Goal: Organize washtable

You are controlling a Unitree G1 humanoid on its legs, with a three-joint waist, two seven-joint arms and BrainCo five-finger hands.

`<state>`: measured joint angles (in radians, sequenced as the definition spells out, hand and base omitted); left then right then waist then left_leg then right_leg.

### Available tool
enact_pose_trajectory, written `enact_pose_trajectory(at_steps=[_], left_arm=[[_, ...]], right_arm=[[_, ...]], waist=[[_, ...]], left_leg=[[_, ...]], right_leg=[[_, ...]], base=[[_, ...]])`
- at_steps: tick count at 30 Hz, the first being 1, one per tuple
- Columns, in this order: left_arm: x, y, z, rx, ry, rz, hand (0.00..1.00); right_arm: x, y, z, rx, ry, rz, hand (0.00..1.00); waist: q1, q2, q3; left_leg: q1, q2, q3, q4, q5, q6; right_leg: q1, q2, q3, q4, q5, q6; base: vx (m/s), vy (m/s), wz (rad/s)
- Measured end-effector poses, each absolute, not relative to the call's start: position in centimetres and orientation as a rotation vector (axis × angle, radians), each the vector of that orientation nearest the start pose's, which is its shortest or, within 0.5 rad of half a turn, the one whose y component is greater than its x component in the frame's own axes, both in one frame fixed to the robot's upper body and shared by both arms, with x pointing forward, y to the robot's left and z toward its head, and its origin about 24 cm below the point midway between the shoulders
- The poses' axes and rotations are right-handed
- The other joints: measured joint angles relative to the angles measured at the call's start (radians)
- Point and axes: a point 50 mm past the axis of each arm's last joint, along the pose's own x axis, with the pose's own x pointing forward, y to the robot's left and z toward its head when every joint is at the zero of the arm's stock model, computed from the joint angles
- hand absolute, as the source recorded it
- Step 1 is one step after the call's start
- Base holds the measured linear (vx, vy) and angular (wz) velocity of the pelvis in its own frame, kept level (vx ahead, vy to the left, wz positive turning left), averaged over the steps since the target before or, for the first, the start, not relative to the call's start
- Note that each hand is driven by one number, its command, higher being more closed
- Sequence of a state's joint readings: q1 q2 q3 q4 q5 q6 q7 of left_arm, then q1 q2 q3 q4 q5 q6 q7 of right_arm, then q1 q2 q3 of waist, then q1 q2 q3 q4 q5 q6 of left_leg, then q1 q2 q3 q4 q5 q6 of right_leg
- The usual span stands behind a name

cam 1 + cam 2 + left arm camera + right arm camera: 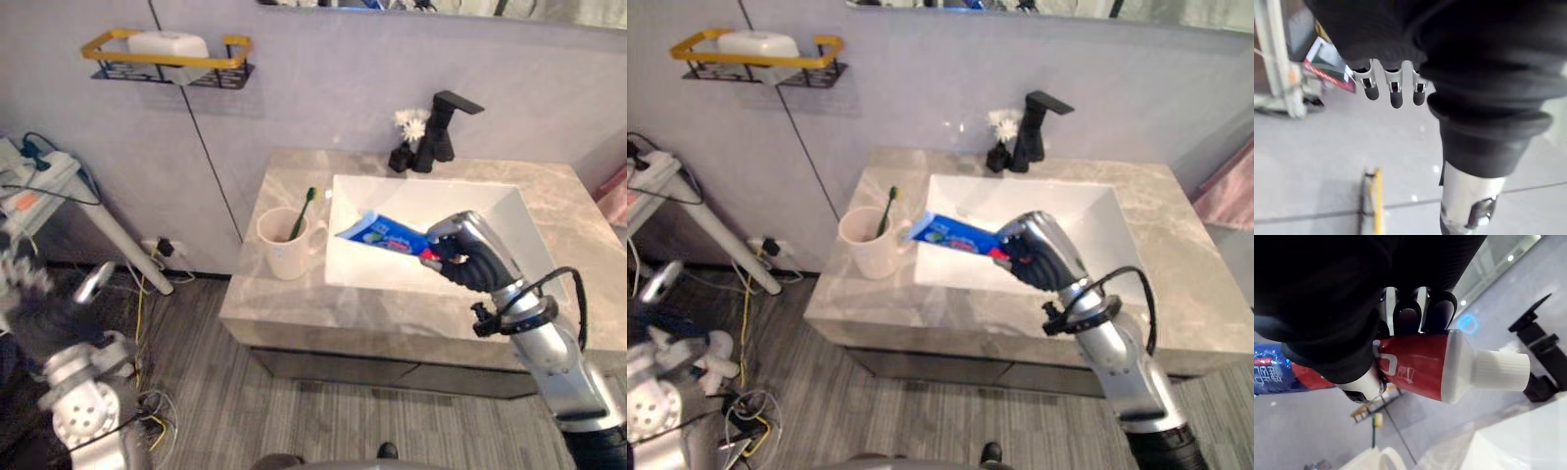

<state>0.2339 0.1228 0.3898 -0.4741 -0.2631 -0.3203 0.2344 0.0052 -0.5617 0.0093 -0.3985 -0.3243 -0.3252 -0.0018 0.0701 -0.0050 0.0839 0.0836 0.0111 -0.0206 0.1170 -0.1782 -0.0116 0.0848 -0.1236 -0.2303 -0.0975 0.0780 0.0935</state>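
My right hand [470, 257] is shut on a blue and red toothpaste tube [380, 234] and holds it in the air over the left part of the white sink basin [460, 206]. The tube's flat blue end points left, towards a cream cup [284, 250]. The cup stands on the marble counter [294, 304] with a green toothbrush [303, 212] upright in it. In the right wrist view the fingers [1415, 308] curl round the tube's red end [1418, 367], near its white cap [1498, 372]. My left hand [1393, 88] is moving fast at the left, away from the counter, fingers spread and holding nothing.
A black faucet [438, 130] and a small white flower [411, 123] stand behind the basin. On the wall to the upper left hangs a yellow-rimmed shelf [167, 61] with a white soap bar [167, 43]. Cables lie on the floor by a white table at the left.
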Motion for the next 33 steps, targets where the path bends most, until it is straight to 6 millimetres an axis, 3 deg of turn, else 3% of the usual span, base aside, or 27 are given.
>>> enact_pose_trajectory(at_steps=[2,5,12,21,33], left_arm=[[16.7,23.9,15.9,-0.083,-0.723,0.420,0.00],[17.2,20.8,16.6,-0.189,-0.752,0.239,0.00],[18.5,16.0,16.8,-0.411,-0.732,-0.058,0.00],[19.5,12.5,17.1,-0.536,-0.684,-0.269,0.00],[19.5,9.2,17.8,-0.590,-0.667,-0.448,0.00]], right_arm=[[22.1,-17.4,17.0,-0.829,-0.738,0.189,1.00],[22.2,-16.4,16.8,-0.786,-0.751,0.209,1.00],[22.8,-14.5,17.8,-0.709,-0.823,0.207,1.00],[23.0,-12.5,18.5,-0.670,-0.890,0.259,1.00],[23.9,-10.9,18.1,-0.667,-0.866,0.327,1.00]], waist=[[0.000,0.003,-0.010],[-0.001,0.008,-0.024],[-0.001,0.008,-0.024],[0.000,0.003,-0.028],[0.000,0.001,-0.029]], left_leg=[[-0.001,0.000,-0.001,0.002,0.001,-0.001],[0.002,0.000,-0.002,0.001,0.004,-0.002],[0.015,0.004,-0.001,-0.015,0.021,-0.005],[0.019,0.004,0.011,-0.017,0.021,-0.005],[0.031,0.005,0.023,-0.017,0.021,-0.005]], right_leg=[[0.001,0.000,-0.001,0.000,0.000,0.000],[0.004,0.000,-0.002,0.000,0.000,0.000],[0.017,0.004,-0.001,0.000,0.000,-0.001],[0.014,0.007,0.012,0.000,0.003,-0.004],[0.014,0.011,0.022,0.000,0.007,-0.009]], base=[[-0.03,-0.031,0.02],[-0.04,-0.034,0.02],[-0.06,-0.039,0.01],[-0.03,-0.008,-0.04],[-0.02,-0.010,-0.02]])
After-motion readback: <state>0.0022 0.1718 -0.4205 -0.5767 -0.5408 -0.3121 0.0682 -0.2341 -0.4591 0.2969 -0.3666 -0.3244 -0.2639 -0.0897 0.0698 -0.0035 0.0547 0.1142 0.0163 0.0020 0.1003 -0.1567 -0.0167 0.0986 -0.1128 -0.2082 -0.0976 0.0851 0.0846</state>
